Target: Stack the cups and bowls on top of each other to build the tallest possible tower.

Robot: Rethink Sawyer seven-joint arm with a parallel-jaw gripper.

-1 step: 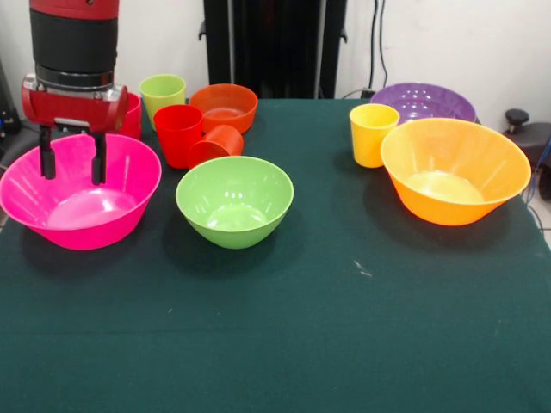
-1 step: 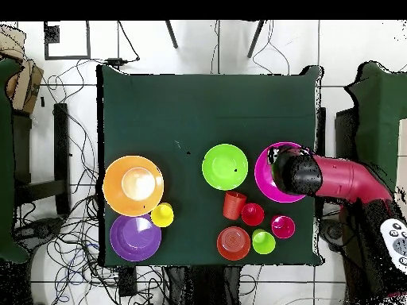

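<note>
Gripper [image 1: 73,163] hung over the pink bowl [image 1: 52,215] at the table's [image 1: 344,344] edge, jaws released, gripping nothing. Green bowl [image 1: 234,200] sat just beside it, unstacked; the cups [image 1: 179,131] clustered behind. Wide bare green cloth lay in front; cables trailed on the floor [image 2: 71,254].

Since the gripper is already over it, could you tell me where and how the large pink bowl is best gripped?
Probably by its rim, from straight above. The pink bowl stands upright and open, and its flared wall is too wide to span, so one finger inside and one outside suits it. The gripper hangs open over the bowl's near rim. The left edge is free; the green bowl stands apart on the right.
</note>
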